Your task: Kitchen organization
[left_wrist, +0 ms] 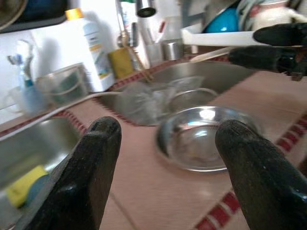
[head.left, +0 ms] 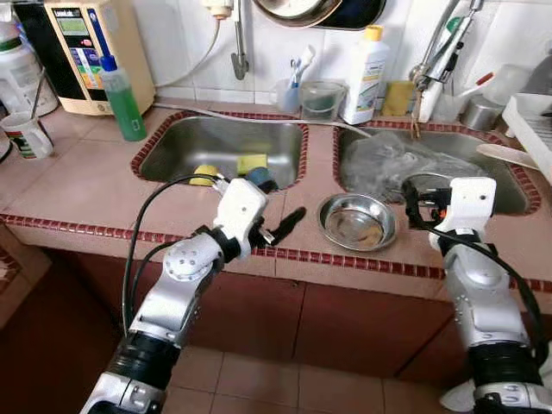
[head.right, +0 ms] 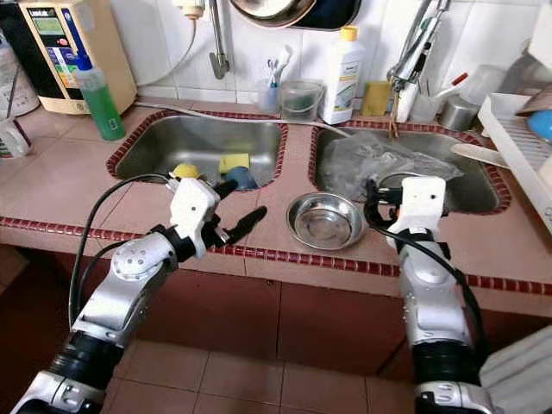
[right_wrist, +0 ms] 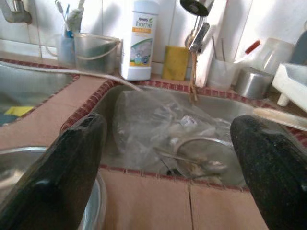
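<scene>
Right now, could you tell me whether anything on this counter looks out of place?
Yes. A crumpled clear plastic bag lies in the right sink, partly covering what lies under it. A steel bowl sits alone on the counter near the front edge, between the open left gripper and the open right gripper.

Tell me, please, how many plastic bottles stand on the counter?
2. A green bottle with a blue cap stands left of the left sink, by the white appliance. A white bottle with a yellow cap stands against the tiled wall between the sinks. Others may be hidden.
</scene>
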You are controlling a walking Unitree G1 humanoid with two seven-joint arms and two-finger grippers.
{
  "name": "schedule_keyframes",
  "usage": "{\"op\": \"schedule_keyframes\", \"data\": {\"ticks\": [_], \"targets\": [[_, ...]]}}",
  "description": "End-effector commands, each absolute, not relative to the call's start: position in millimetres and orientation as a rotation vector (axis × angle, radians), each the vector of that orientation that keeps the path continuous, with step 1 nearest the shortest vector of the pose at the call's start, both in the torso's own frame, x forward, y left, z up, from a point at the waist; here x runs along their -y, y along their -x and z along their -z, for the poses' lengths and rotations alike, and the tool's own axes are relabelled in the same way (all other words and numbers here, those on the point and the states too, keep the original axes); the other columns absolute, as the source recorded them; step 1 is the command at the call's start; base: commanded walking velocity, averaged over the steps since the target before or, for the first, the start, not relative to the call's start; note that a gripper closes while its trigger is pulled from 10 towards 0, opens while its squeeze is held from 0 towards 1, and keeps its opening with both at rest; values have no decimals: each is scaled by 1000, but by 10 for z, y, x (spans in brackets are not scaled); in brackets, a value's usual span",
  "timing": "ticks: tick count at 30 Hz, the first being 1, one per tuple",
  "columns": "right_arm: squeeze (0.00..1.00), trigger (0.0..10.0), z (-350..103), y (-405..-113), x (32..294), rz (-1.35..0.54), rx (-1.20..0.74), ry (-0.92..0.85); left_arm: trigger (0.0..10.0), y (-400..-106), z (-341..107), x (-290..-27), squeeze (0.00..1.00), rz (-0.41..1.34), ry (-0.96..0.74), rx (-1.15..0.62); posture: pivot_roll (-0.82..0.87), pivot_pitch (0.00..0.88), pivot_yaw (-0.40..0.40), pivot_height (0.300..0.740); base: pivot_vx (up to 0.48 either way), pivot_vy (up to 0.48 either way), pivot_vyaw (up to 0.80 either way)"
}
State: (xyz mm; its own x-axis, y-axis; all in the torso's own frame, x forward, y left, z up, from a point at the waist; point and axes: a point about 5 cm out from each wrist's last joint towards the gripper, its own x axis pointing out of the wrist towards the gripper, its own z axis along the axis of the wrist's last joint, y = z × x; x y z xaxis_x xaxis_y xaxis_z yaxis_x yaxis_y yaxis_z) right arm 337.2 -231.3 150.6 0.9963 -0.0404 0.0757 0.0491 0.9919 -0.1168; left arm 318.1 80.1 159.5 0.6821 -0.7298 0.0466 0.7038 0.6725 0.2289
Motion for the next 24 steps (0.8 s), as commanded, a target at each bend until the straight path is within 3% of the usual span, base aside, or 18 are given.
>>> {"op": "schedule_keyframes", "data": {"ticks": [1, 6, 24], "targets": [[0, 10000, -1546, -3363, 2345, 21, 70, 102, 10000, -3150, -1616, -783, 0, 834, -227, 137, -81, 0, 48, 740, 0, 0, 0], [0, 10000, -1541, -3348, 2391, -4, 55, 126, 10000, -3109, -1611, -725, 0, 849, -227, 88, -83, 0, 50, 740, 0, 0, 0], [0, 10000, -1515, -3514, 2369, -178, -80, -53, 10000, -3018, -1702, -648, 0, 834, -195, 30, -72, 2, 31, 740, 0, 0, 0]]}}
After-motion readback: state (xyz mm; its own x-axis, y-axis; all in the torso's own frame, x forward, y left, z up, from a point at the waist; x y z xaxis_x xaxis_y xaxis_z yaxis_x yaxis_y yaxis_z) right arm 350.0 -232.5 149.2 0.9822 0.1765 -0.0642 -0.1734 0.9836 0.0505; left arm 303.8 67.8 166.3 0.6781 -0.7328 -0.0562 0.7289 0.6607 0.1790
